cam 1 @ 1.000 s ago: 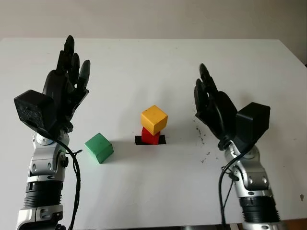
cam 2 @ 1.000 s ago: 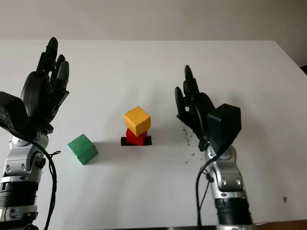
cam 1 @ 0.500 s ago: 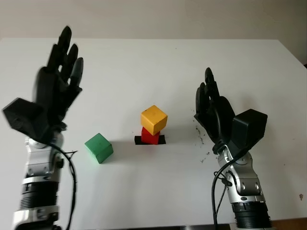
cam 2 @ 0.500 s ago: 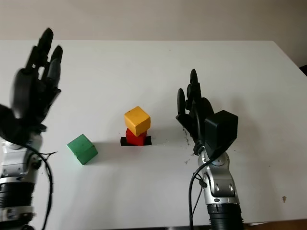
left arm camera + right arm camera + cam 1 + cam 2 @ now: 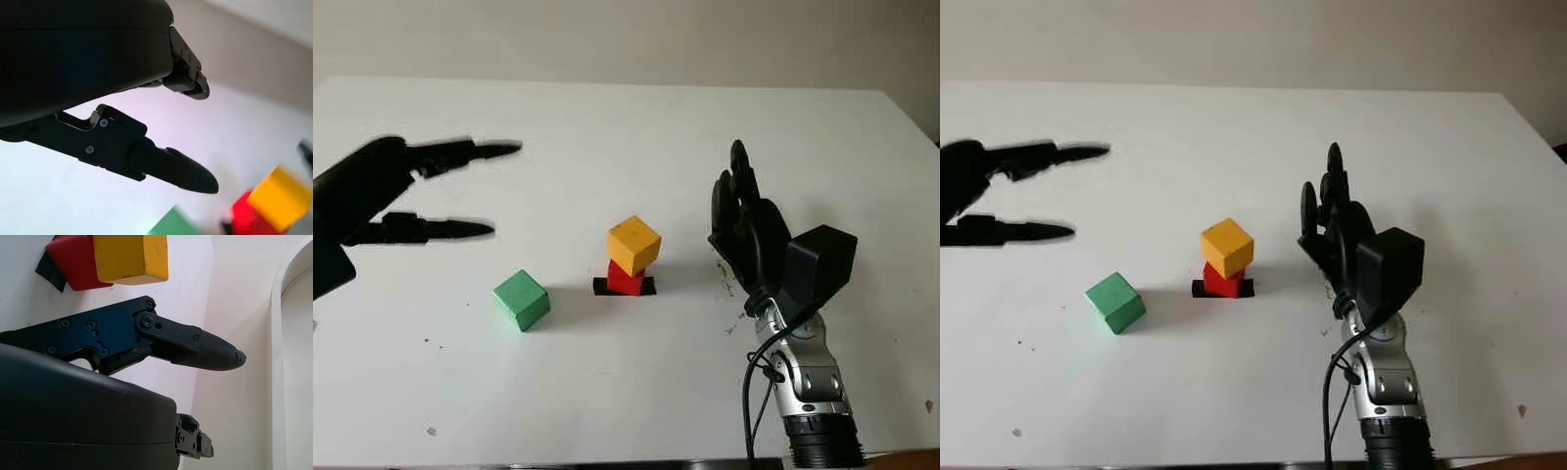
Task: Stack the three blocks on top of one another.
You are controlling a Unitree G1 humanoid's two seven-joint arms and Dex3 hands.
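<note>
White table (image 5: pixel 607 392) fills the scene, with a pale wall behind it. Near the middle, the yellow block (image 5: pixel 633 245) sits on the red block (image 5: pixel 626 279), turned a little against it, and the red one stands on a small black patch (image 5: pixel 625 287). The green block (image 5: pixel 521 300) lies alone on the table, to the left of this pair and apart from it. The left hand (image 5: pixel 382 201) hangs in the air over the left side of the table, released and holding nothing, beyond the green block. The right hand (image 5: pixel 749 230) is upright to the right of the stack, near it but not touching, also released and holding nothing.
</note>
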